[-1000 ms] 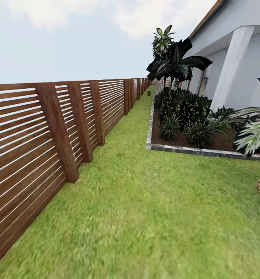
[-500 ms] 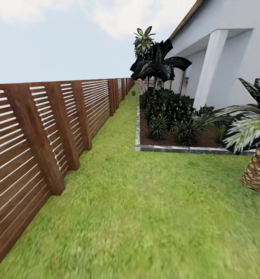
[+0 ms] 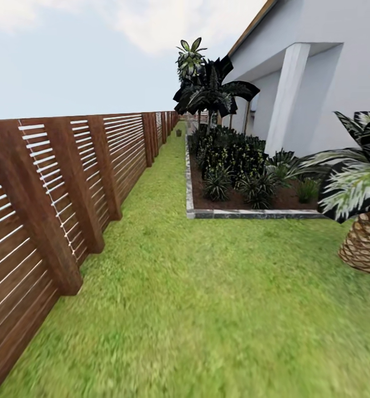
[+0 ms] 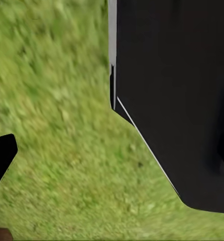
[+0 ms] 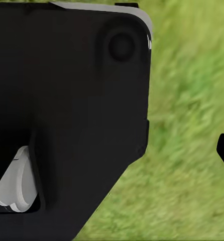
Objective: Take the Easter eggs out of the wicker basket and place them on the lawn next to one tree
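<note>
Left wrist view: dark robot body (image 4: pixel 177 100) over lawn (image 4: pixel 57 125).

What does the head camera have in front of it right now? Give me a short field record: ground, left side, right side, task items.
ground: lawn, open grass strip running ahead
left side: brown slatted fence along the grass
right side: kerbed planting bed with shrubs, short brown-trunked palm, white house
far end: small dark object on the grass, too small to identify
task items: eggs and basket not sighted
claws: state cannot be told
</note>
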Available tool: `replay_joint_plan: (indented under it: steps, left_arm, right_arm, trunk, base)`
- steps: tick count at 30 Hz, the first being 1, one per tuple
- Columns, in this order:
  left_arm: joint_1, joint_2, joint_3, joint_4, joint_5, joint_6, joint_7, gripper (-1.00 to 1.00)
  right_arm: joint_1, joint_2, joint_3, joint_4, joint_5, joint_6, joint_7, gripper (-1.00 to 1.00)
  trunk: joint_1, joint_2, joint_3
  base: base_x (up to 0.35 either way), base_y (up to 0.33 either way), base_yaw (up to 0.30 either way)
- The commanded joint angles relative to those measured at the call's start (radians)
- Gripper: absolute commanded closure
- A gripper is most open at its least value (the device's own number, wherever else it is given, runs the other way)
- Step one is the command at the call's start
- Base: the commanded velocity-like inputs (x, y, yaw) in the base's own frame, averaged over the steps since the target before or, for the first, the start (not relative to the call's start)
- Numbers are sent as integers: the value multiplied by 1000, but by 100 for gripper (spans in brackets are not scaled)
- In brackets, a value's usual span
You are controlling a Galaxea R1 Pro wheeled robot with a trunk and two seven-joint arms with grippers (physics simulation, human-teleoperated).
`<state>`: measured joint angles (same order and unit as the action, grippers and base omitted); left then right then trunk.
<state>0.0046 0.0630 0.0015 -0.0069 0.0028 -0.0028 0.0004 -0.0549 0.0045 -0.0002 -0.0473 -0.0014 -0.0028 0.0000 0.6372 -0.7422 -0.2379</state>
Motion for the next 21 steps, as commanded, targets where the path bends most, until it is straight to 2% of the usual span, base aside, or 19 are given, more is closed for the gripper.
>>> replay_joint_plan:
  steps: [1,21]
  left_arm:
    - [0,0,0,-1,0,0,0,-100]
    - [0,0,0,-1,0,0,1,-100]
  right_arm:
    - [0,0,0,0,0,0,0,-100]
    - [0,0,0,0,0,0,0,-100]
  trunk:
    - [1,-1,-1]
    - [1,-1,-1]
  base:
    - [276,239,-5]
    - [278,221,0]
